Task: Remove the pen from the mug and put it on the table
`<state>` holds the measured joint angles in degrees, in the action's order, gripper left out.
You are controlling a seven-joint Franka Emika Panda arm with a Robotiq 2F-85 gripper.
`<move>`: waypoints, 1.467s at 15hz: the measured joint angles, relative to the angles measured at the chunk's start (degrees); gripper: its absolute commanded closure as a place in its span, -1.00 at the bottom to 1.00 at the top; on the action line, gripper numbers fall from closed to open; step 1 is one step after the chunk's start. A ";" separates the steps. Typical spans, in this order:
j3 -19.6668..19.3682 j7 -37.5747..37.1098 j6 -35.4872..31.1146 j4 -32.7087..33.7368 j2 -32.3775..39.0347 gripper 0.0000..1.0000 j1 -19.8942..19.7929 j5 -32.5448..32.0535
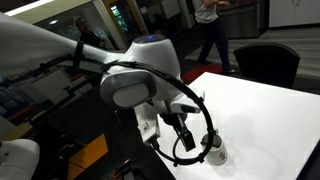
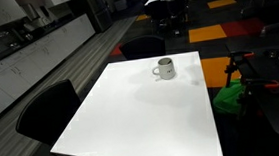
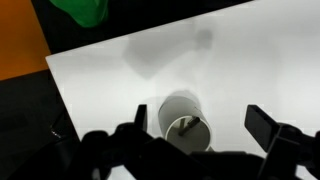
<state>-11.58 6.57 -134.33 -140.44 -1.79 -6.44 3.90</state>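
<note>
The mug (image 3: pixel 186 122) is pale and cylindrical and stands on the white table (image 3: pixel 260 60). The dark pen (image 3: pixel 188 126) leans inside it, its tip at the rim. In the wrist view my gripper (image 3: pixel 203 125) is open above the mug, with the mug between the two fingers, closer to the left one, and touching neither. In an exterior view the gripper (image 1: pixel 187 142) hangs just beside the mug (image 1: pixel 215 153) near the table's corner. In an exterior view the mug (image 2: pixel 164 69) stands near the table's far edge (image 2: pixel 143 118); the gripper shows dark above that edge.
A green object (image 3: pixel 85 10) lies off the table's edge over dark floor; it also shows in an exterior view (image 2: pixel 227 96). Black chairs stand by the table in both exterior views (image 2: pixel 47 110) (image 1: pixel 270 60). A person (image 1: pixel 210 30) walks in the background.
</note>
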 measured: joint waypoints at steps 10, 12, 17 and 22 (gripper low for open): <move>2.28 -0.39 0.04 7.87 11.98 -0.83 -0.01 0.71; 2.34 -0.50 0.06 11.10 15.70 -0.68 -0.08 0.98; 2.47 -0.59 0.25 17.98 22.78 0.10 -0.87 1.12; 3.73 -0.59 0.92 22.18 27.02 0.15 -1.67 2.08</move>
<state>-7.85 5.98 -133.41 -118.26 25.24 -8.11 5.98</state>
